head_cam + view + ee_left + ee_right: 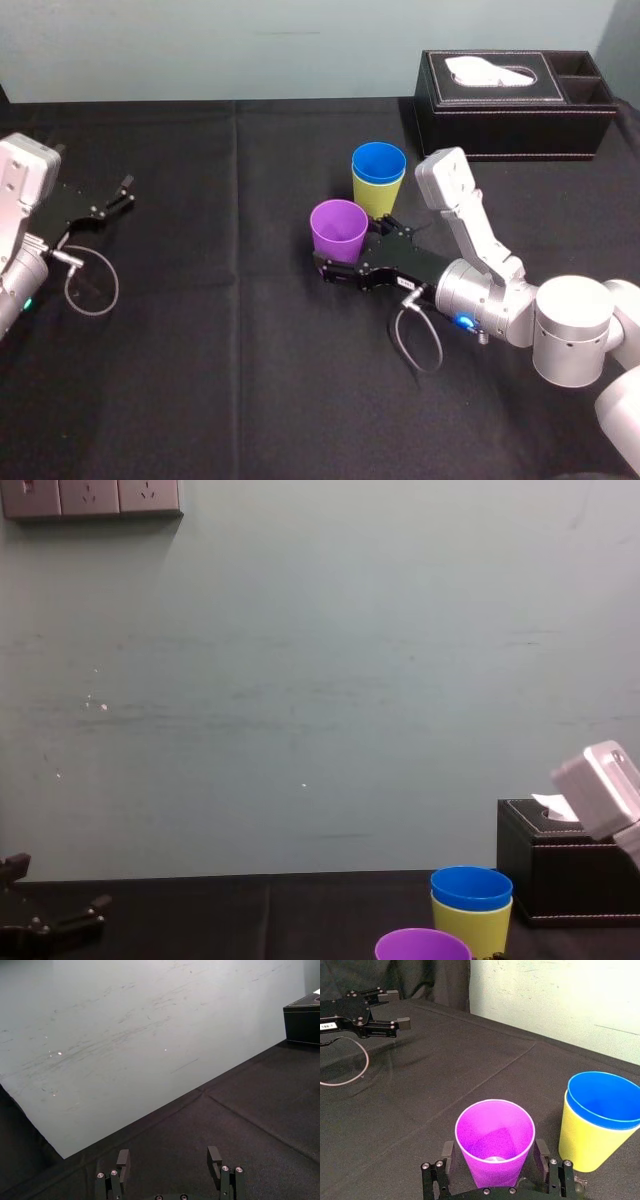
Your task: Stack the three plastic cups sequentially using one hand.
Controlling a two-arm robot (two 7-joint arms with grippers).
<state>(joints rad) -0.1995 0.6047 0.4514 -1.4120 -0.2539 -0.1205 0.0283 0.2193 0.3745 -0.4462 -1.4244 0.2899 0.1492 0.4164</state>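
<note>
Finish noted: the purple cup [339, 229], blue cup [379, 162] and yellow-green cup [378, 199] are smooth plastic with a slight sheen. The worktop cloth [200, 350] is black woven fabric, matt, with crease lines. The tissue box [520, 115] has a black leather-look covering with pale stitching. The right arm casing [572, 335] is smooth, silver-grey and satin.

You see one purple cup [339, 228], one blue cup [378, 161] and one yellow-green cup [378, 199], all plain. The tissue box [510, 118] is black with pale stitching, and the worktop [200, 330] is plain black.
</note>
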